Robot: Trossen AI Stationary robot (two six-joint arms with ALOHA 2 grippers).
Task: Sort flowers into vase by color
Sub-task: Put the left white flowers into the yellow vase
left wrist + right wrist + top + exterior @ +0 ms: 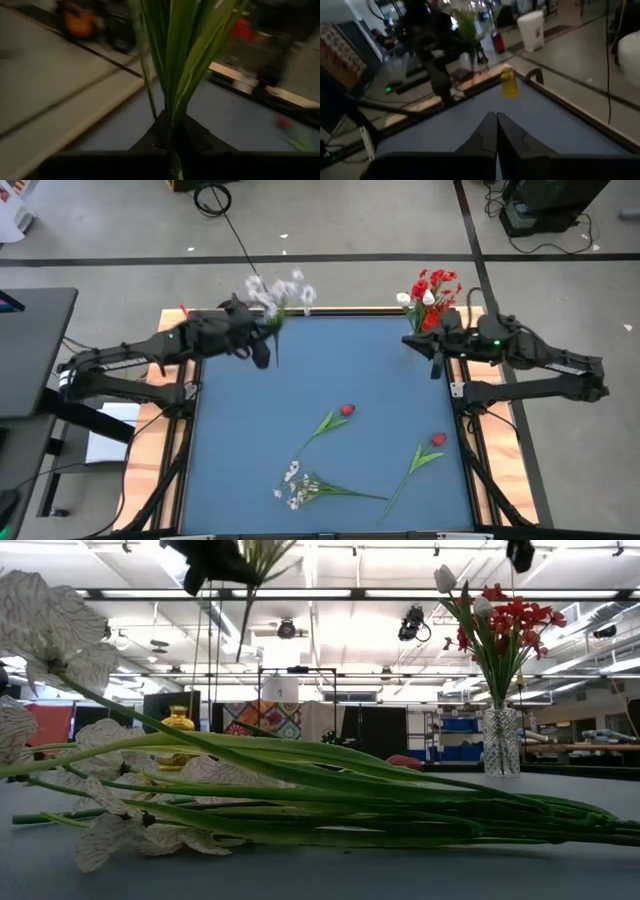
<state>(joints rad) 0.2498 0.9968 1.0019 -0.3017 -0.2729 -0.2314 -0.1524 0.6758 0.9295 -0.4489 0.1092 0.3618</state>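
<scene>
High view: the left gripper (262,352) hangs over the table's far left corner, its jaws clamped on a spray of small white blossoms (280,292) with long green leaves (190,60), lifted clear of the surface. The right gripper (436,360) waits by the far right corner, jaws closed on nothing. Just beside it a clear glass vase (501,740) holds red blossom clusters (437,288) and white tulips (445,578). On the blue table (380,370) lie two single red buds (346,410) (438,440) on thin green stalks, and another white-blossom spray (298,488) near the front edge. A small yellow vase (509,83) stands at the far left corner. Beyond is grey floor with cables (215,200).
</scene>
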